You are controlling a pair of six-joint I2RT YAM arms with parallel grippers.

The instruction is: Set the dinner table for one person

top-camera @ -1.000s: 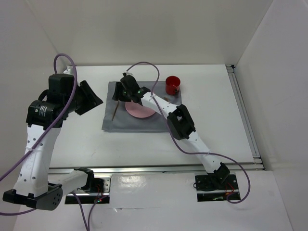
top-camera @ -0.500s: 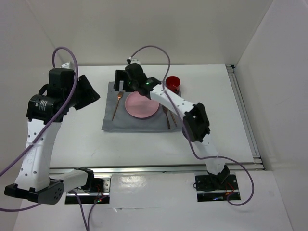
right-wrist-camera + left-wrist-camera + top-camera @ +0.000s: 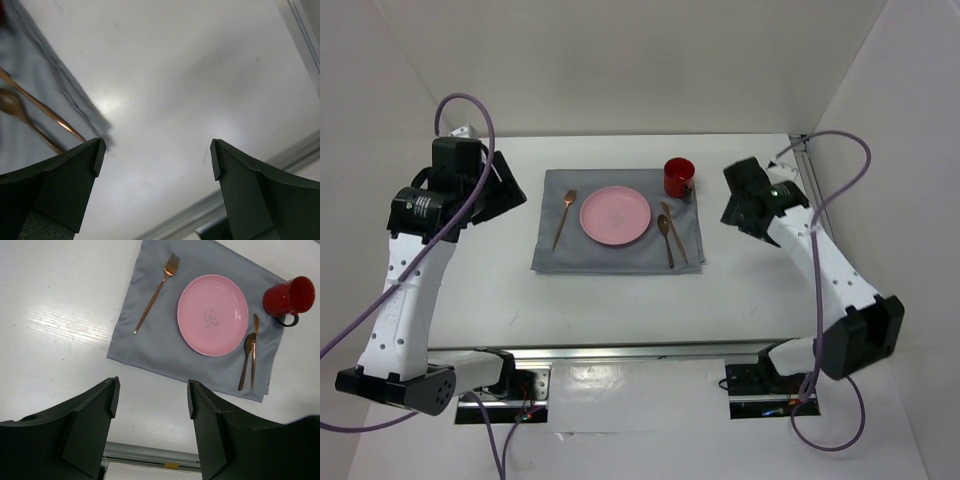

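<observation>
On the white dinner table [image 3: 750, 290] lies a grey cloth [image 3: 610, 255] [image 3: 150, 352]. It carries a pink plate [image 3: 615, 215] [image 3: 212, 315], a copper fork [image 3: 563, 218] [image 3: 156, 292] to its left, and a copper spoon [image 3: 664, 236] [image 3: 246, 360] and knife [image 3: 675, 234] [image 3: 254, 352] to its right. A red mug [image 3: 679, 177] [image 3: 289, 297] stands on the cloth's far right corner. My left gripper [image 3: 510, 190] [image 3: 152, 395] hangs open and empty left of the cloth. To the right of the cloth, my right gripper [image 3: 732, 200] [image 3: 156, 155] is open and empty too.
A metal rail [image 3: 832, 250] runs down the table's right edge and another [image 3: 640, 350] along the near edge. White walls close in the left, far and right sides. The cloth's corner with spoon [image 3: 20, 115] and knife [image 3: 47, 112] shows at the left of the right wrist view.
My right arm has swung from above the plate and fork to the right of the cloth, and its jaws have widened. The fork now lies uncovered. My left gripper has opened a little more.
</observation>
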